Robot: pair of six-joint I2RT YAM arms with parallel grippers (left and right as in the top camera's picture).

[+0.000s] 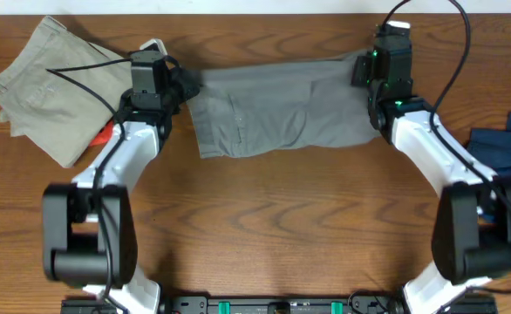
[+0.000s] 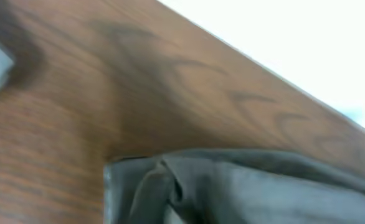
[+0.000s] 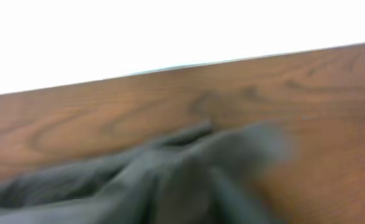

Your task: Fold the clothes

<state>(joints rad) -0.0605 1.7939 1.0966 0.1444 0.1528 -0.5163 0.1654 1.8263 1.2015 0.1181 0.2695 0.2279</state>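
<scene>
The grey shorts (image 1: pixel 273 109) lie folded into a wide band across the far middle of the table. My left gripper (image 1: pixel 188 85) is at their far left corner and my right gripper (image 1: pixel 363 68) is at their far right corner, with the cloth stretched between them. Both are partly open at the cloth. In the left wrist view the grey shorts (image 2: pixel 251 186) bunch up at the bottom edge where the jaws are. The right wrist view is blurred and shows the grey shorts (image 3: pixel 170 180) gathered the same way. The fingertips are hidden in both wrist views.
Khaki-beige shorts (image 1: pixel 42 83) lie at the far left, with a small orange object (image 1: pixel 105 133) at their near edge beside the left arm. Dark navy garments (image 1: pixel 508 139) lie at the right edge. The table's far edge runs just behind both grippers.
</scene>
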